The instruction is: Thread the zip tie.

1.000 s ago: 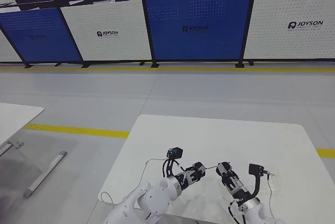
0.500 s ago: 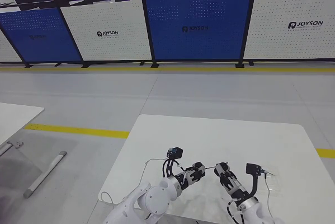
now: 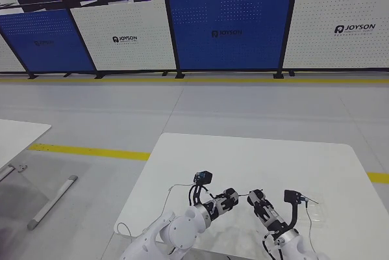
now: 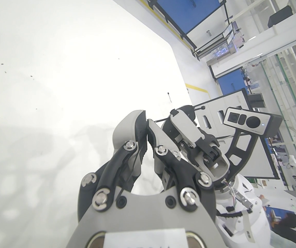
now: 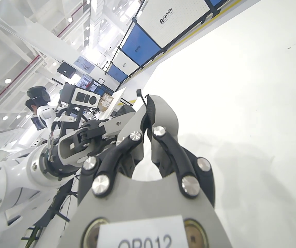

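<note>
The left tool (image 4: 147, 120) and right tool (image 5: 148, 104), each clamping one end of the zip tie (image 5: 139, 94), seem to be lining up; threading is probably calling for precise tail-into-head aiming.

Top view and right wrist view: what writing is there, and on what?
White wall panel: a logo with a brand word, not quoted here.
Blue wall panel: the same mark, fainter.
Label below the right end effector: dark characters, cut off at the picture's edge.
</note>
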